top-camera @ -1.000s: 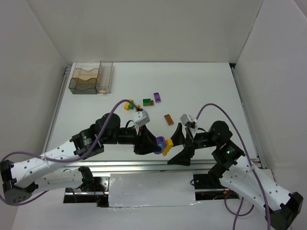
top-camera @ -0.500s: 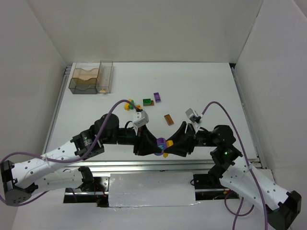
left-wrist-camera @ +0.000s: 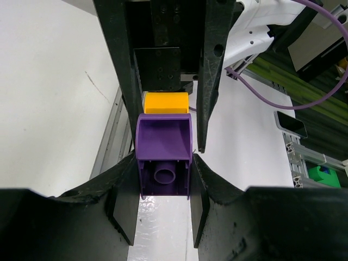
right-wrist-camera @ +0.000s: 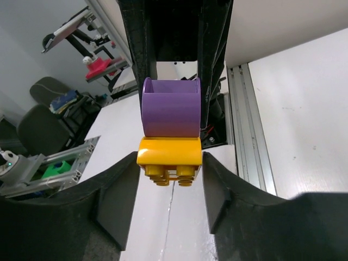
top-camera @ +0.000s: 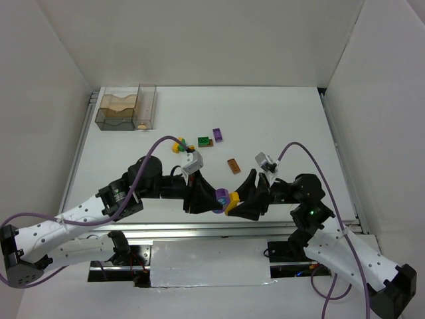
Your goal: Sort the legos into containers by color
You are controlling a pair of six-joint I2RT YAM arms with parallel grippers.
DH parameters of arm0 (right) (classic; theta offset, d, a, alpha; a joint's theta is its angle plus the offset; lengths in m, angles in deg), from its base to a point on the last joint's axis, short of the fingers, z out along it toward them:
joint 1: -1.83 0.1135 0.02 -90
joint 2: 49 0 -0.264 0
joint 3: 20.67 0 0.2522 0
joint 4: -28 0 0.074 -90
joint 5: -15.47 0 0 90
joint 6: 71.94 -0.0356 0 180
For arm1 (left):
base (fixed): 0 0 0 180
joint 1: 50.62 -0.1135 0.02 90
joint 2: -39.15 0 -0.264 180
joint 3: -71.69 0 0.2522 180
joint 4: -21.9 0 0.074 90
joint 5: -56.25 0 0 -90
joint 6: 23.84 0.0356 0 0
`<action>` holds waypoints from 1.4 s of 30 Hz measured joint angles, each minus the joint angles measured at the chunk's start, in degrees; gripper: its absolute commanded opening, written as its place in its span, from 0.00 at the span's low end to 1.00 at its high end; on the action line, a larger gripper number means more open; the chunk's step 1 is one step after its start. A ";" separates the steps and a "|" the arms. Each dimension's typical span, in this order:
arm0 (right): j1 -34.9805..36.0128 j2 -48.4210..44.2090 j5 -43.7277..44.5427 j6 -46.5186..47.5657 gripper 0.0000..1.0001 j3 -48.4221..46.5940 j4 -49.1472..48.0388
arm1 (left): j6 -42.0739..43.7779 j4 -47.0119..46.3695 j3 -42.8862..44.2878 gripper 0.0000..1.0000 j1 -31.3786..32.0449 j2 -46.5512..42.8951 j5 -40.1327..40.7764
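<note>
Over the near middle of the worktop (top-camera: 279, 126), the left jaws pinch a purple brick (left-wrist-camera: 163, 163) and the right jaws are closing around the yellow brick (right-wrist-camera: 169, 157) stuck to it, probably to pull the 2 apart for sorting into the far-left containers (top-camera: 109, 123).

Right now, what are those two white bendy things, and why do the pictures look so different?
They are two robot arms with pinching hands called grippers. One picture looks down from above. The other two come from little cameras on each wrist, so they show the pinchers up close. The left gripper pinches a purple brick, and the right gripper is closing around a yellow brick. The two bricks touch and look stuck together. On the white table lie loose bricks, such as a green one. Clear bins stand in the far left corner.
</note>
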 measured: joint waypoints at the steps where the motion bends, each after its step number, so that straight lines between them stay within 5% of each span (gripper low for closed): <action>1: 0.00 -0.20 0.02 0.35 0.52 0.00 0.31 | 0.00 0.00 -0.02 0.00 0.00 0.00 -0.04; 3: 0.00 -0.48 0.09 0.79 0.32 0.00 0.59 | -0.11 -0.02 -0.02 0.00 0.00 0.00 -0.37; 8: 0.00 -0.61 0.26 1.36 0.00 0.00 0.87 | -0.22 -0.55 0.00 0.00 0.00 0.00 -0.87; 14: -0.02 -0.96 0.61 1.77 0.00 0.00 0.90 | -0.11 -0.55 0.00 0.00 -1.27 0.02 -1.60; 22: -4.00 -1.25 -1.95 2.95 0.00 1.09 0.85 | -2.36 -1.11 0.02 0.00 -14.34 -0.57 -9.44; 27: -8.20 -1.36 -3.80 3.08 0.00 1.55 0.24 | -3.04 0.57 1.64 0.00 -16.41 -0.13 -10.99; 32: -8.66 -1.29 2.60 4.96 0.00 1.51 6.12 | -7.17 12.76 12.52 0.00 -21.77 2.23 9.94; 36: -8.63 -1.29 8.17 5.18 0.00 1.33 11.06 | -15.96 22.99 24.50 0.00 -38.58 10.71 27.39; 39: -8.44 -1.25 13.03 5.14 0.00 0.07 15.82 | -22.18 26.01 25.38 0.00 -51.21 17.55 34.40; 42: -8.37 -1.31 17.70 4.90 0.00 -1.40 20.00 | -27.82 29.38 25.97 0.00 -56.98 25.62 42.51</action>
